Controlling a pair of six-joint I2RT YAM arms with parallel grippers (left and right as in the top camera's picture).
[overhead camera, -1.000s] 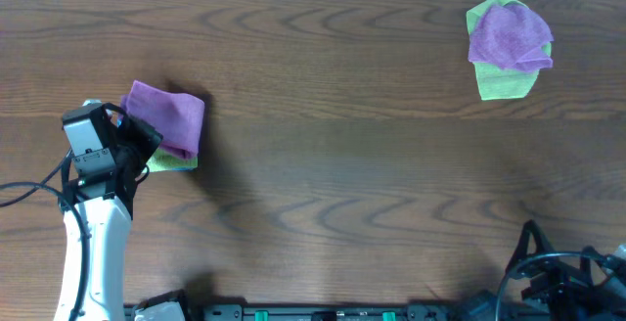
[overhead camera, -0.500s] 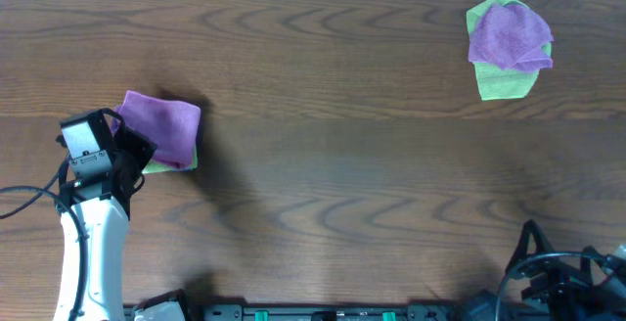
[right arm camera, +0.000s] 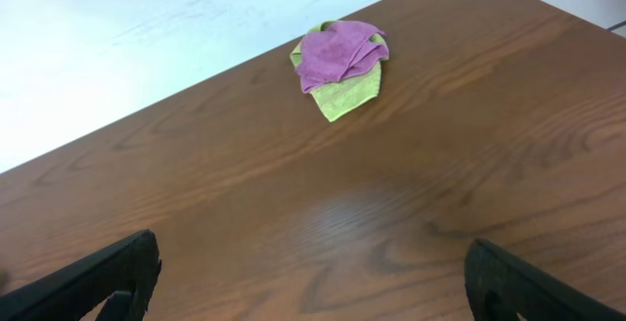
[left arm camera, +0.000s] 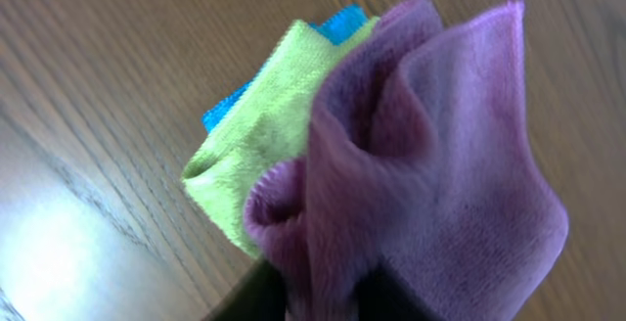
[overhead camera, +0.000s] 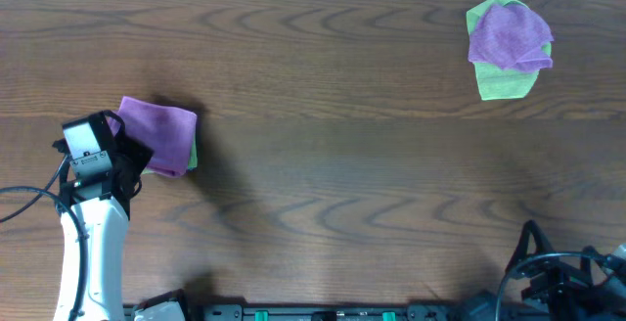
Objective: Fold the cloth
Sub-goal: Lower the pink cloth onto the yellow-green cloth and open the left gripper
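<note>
The cloth (overhead camera: 158,133) lies at the left side of the table (overhead camera: 342,174), roughly midway between its near and far edges. It is doubled over into a soft purple-pink bundle with rounded folds. It rests on a lime-green cloth (overhead camera: 192,151), which shows only as a thin strip along its right edge from overhead. The left wrist view also catches a blue edge (left arm camera: 337,23) under the green.

The left gripper (overhead camera: 137,153) sits at the cloth's near-left corner. In its own camera a fold of the purple fabric runs down between the two dark fingers (left arm camera: 252,299), which stand slightly apart. Whether they actually pinch the fabric I cannot tell, since the tips are cut off at the frame's bottom edge.

Well apart, at the far right of the table, a second purple cloth (overhead camera: 509,35) lies crumpled on a second lime-green cloth (overhead camera: 506,82).

The right gripper (right arm camera: 311,254) is at the near right, its fingers spread wide over bare wood with nothing between them.
</note>
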